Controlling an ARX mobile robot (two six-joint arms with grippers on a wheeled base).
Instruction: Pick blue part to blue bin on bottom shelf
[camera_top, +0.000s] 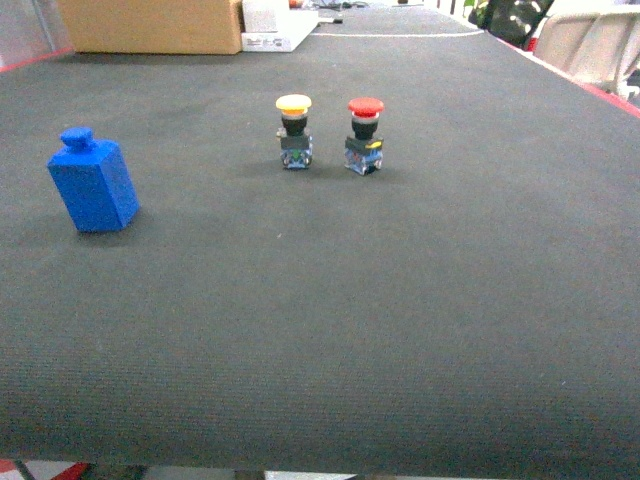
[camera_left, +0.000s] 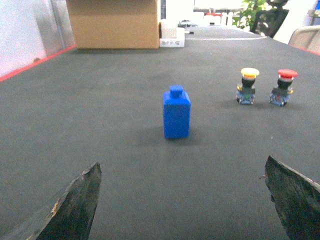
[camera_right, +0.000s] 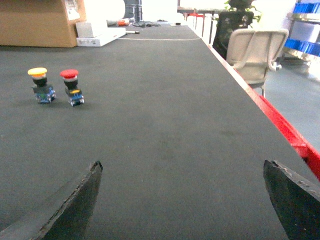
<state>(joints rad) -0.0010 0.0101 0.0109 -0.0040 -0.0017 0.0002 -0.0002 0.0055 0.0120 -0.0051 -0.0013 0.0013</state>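
Observation:
The blue part (camera_top: 93, 183) is a blue block with a small knob on top, standing upright on the dark mat at the left. In the left wrist view the blue part (camera_left: 176, 112) stands straight ahead, well beyond my left gripper (camera_left: 182, 167), which is open with nothing between its fingers. My right gripper (camera_right: 182, 167) is open too, over bare mat, with nothing between its fingers. Neither gripper shows in the head view. Blue bins on a shelf are in view at the top right of the right wrist view.
A yellow push-button (camera_top: 294, 130) and a red push-button (camera_top: 364, 134) stand side by side mid-table. A cardboard box (camera_top: 150, 25) and a white box (camera_top: 278, 24) sit at the far edge. The table's red right edge (camera_right: 280, 125) borders a beige chair (camera_right: 255, 52).

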